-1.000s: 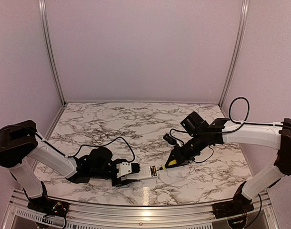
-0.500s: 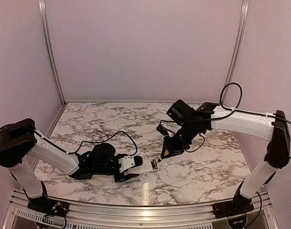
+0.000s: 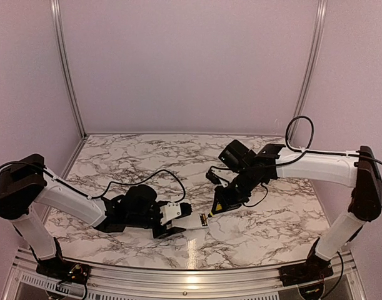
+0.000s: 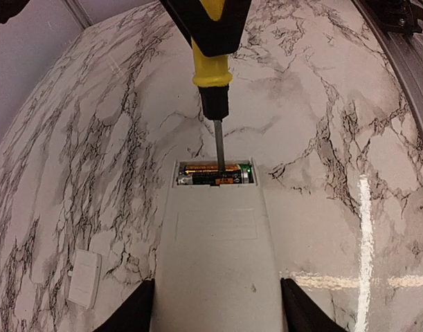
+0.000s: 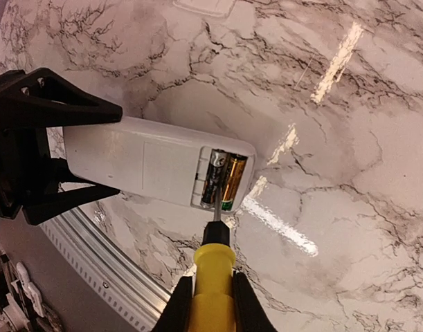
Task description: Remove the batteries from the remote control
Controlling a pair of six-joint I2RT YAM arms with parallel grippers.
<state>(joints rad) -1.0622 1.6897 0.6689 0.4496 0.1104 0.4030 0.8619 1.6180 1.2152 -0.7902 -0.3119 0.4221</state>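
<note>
Prying stage: both cells not yet out of the recess

Item: remote control (image 4: pixel 214 256), white, back side up, lying low over the marble table (image 3: pixel 115 162); whether it touches the table cannot be told.

Held by: left gripper (image 4: pixel 214 311), jaws pinching the remote's sides at the end away from the recess.

Contents: batteries (image 4: pixel 213 173), two, side by side in the open recess at the remote's far end, both seated.

Loose part: small white panel (image 4: pixel 83 277) on the table beside the remote, probably the battery cover, so the opening step looks done.

Tool: yellow-handled tool (image 5: pixel 212 277), pinched in the right gripper (image 5: pixel 211 308), its thin shaft reaching the recess edge at the batteries.

Progress, judged: cover off, remote steadied, tool placed. Left to do: lever out each cell and set it on the table. Neither is lifted yet.

Change against the earlier top views: a second back the right arm lay slightly further to the right, the tool almost in line with the remote. Now it comes in at a steeper angle. The left gripper and remote have shifted slightly toward the tool.
</note>
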